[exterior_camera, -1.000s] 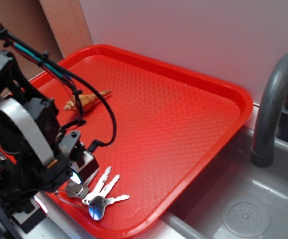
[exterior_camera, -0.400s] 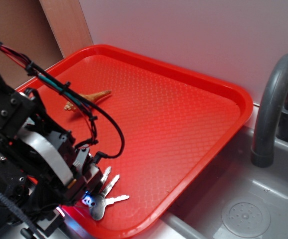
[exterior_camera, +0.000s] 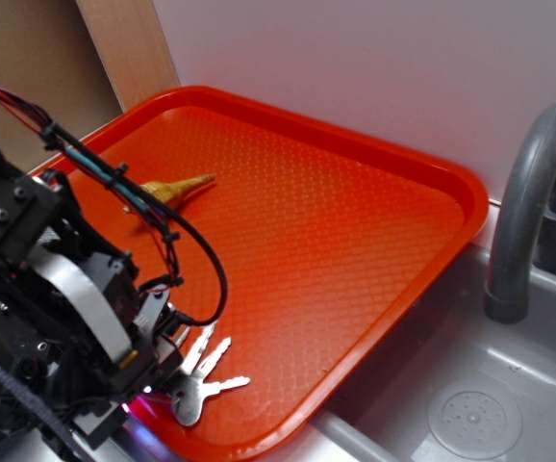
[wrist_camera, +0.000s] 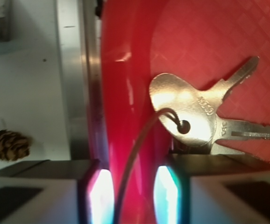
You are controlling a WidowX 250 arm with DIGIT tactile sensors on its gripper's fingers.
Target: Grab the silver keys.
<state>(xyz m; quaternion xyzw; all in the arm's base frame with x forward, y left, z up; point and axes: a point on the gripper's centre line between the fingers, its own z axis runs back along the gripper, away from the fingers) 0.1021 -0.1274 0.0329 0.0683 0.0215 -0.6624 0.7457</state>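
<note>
red tray (exterior_camera: 393, 192) | on it: silver keys (exterior_camera: 204, 377) near corner; seashell (exterior_camera: 180, 188) far side

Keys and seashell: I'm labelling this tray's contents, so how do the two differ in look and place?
The keys are flat, shiny silver metal, several fanned out on a wire ring; the seashell is one tan, pointed spiral piece. The keys lie at the tray's near edge beside the gripper; the seashell lies apart, near the far left edge. Both rest on the tray.

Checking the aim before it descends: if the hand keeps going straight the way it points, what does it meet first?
Probably the red tray rim, which sits between the fingers; the silver keys lie slightly to one side. Depth is unclear.
</note>
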